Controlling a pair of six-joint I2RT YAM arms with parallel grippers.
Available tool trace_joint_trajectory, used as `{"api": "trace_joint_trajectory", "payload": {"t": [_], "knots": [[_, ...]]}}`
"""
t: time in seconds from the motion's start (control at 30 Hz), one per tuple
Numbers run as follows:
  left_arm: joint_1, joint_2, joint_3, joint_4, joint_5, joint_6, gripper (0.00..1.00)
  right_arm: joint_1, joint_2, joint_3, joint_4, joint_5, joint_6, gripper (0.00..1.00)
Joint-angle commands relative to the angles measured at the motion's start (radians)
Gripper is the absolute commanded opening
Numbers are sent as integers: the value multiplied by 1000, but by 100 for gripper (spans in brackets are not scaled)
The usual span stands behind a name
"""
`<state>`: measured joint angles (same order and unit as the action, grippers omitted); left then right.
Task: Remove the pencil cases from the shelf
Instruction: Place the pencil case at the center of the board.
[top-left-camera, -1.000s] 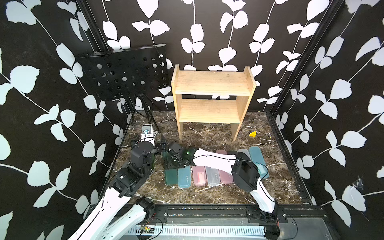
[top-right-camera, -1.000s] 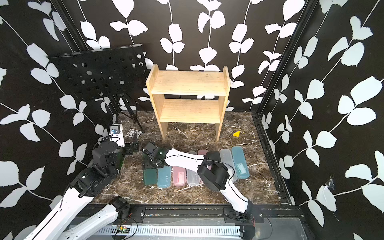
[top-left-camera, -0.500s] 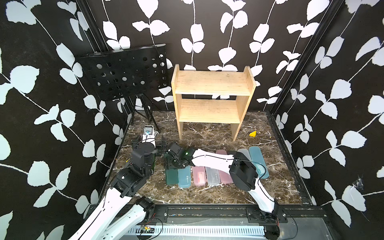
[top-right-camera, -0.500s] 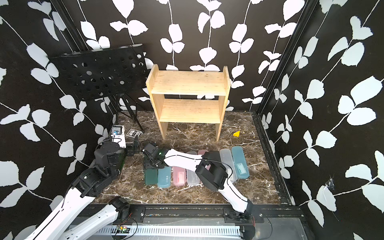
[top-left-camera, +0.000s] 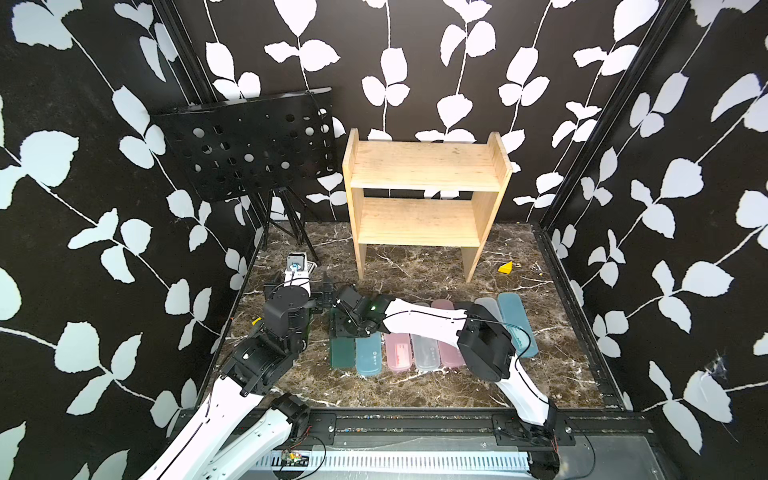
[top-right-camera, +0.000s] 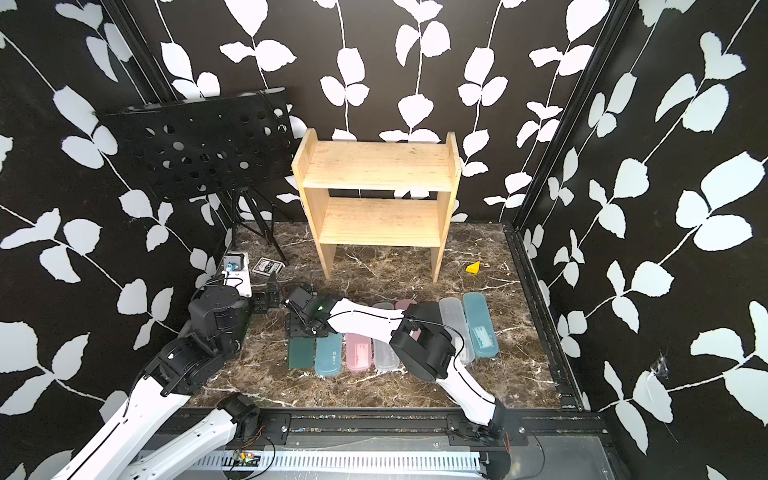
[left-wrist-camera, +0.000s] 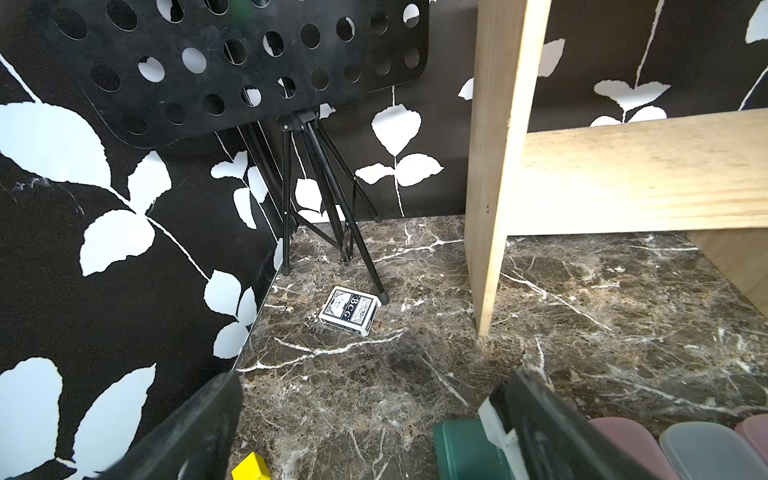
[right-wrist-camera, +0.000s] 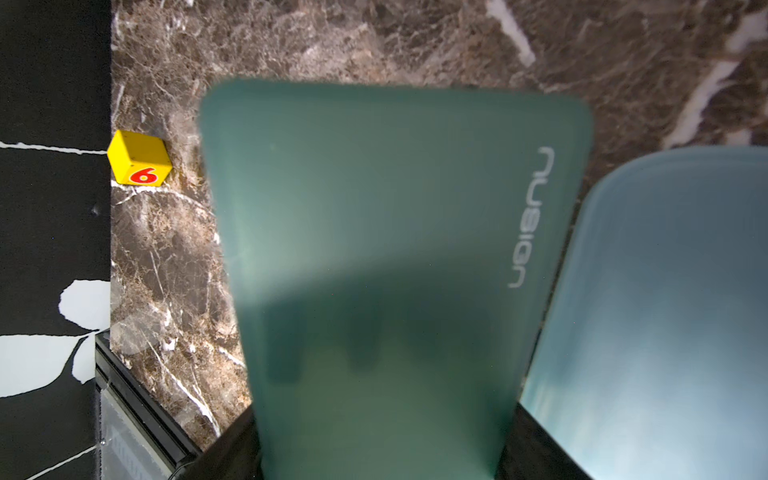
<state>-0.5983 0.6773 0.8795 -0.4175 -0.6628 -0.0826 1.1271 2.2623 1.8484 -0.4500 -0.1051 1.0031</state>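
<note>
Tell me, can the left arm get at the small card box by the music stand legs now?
Probably yes. The left pincer is open and faces the card box, with only bare marble floor between them. One music stand leg ends right beside the box, so a grasp may be tight.

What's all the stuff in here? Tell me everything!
shelf: one, light wood, at the back, bare.
green case: one, dark green, left end of the front row.
teal cases: two, one beside it, one at the right end.
pink cases: two, mid-row.
clear cases: two, frosted, mid-row and near the right end.
stand: one, black with holes, back left.
card box: one, black-and-white, by the stand's foot.
cube: one, yellow, far left.
wedge: one, yellow, right of the shelf.
arms: two, white and black, in front.
left end effector: one, open, beside the green case.
right end effector: one, open around the green case.
</note>
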Motion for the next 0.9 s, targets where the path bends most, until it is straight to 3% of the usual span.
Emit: {"api": "trace_joint_trajectory", "payload": {"t": [0.0, 0.2, 0.6, 0.87], "knots": [[5, -15, -16, 23, -4, -9, 99, 0, 12, -39, 46, 3, 18, 76], [6, -19, -17, 24, -4, -15, 99, 0, 6, -74, 70, 1, 31, 76], [6, -19, -19, 23, -7, -17, 99, 1, -3, -84, 75, 11, 31, 89], [6, -24, -11, 25, -14, -13, 99, 1, -110, -107, 115, 64, -16, 94]]}}
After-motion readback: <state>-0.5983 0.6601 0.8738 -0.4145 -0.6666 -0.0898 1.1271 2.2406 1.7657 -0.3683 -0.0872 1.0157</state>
